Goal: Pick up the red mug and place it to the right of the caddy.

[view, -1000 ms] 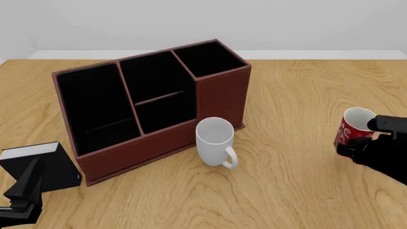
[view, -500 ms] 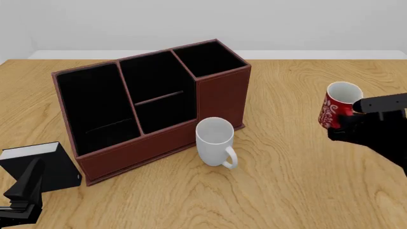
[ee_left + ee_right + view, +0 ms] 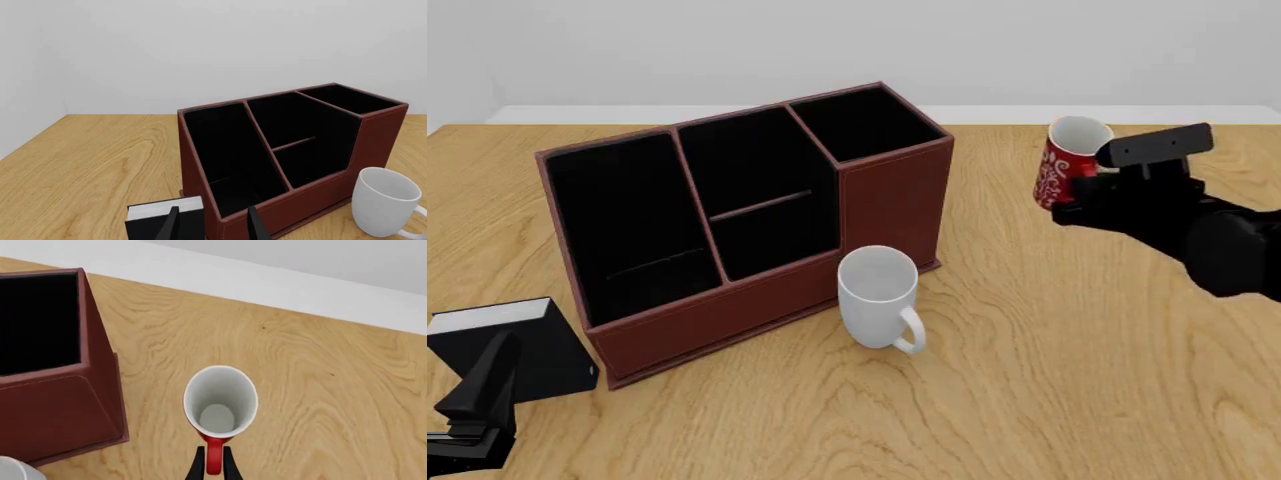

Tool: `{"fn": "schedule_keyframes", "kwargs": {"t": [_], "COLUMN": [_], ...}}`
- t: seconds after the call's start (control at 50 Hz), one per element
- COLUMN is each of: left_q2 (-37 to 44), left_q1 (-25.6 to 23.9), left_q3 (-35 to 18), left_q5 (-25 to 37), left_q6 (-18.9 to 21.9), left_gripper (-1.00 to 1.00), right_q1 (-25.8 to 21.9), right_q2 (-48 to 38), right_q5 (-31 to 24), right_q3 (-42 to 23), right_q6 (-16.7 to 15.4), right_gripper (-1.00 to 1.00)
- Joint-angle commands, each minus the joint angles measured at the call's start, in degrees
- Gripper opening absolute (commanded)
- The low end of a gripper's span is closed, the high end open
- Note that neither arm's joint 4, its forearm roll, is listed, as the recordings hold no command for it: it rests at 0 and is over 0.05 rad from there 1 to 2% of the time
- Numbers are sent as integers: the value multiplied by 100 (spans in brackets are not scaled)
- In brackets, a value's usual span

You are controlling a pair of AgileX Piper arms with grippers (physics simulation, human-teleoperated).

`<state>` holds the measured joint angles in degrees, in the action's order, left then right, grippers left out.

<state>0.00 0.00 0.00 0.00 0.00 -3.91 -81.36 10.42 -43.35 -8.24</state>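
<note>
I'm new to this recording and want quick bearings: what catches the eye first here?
The big dark red-brown caddy dominates the table's left-centre, its three black compartments open. To its right, the right gripper holds the red mug by its handle, above the wood. A plain white mug stands just in front of the caddy.

Both arms are plain matte black with no markings, cables or screws showing. The right arm (image 3: 1214, 235) is rounded and bulky, with a flat bar-shaped block near its wrist. The left gripper (image 3: 474, 400) has thin, tapered, blade-like black fingers (image 3: 170, 227).
</note>
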Motion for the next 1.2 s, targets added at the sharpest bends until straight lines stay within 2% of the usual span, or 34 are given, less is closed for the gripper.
{"fn": "schedule_keyframes", "kwargs": {"t": [0.02,0.2,0.52,1.2], "left_q2": [0,0,0,0], "left_q1": [0,0,0,0], "left_q3": [0,0,0,0], "left_q5": [0,0,0,0], "left_q6": [0,0,0,0], "left_gripper": [100,100,100,100], "right_q1": [-234,-363,-600,-633], "right_q2": [-771,-1202,-1877,-2557], "right_q5": [128,83,-95,-154], "right_q3": [-682,-1070,-1765,-2119], "right_q6": [196,265,209,196], "right_gripper": [-100,-100,-100,-100]}}
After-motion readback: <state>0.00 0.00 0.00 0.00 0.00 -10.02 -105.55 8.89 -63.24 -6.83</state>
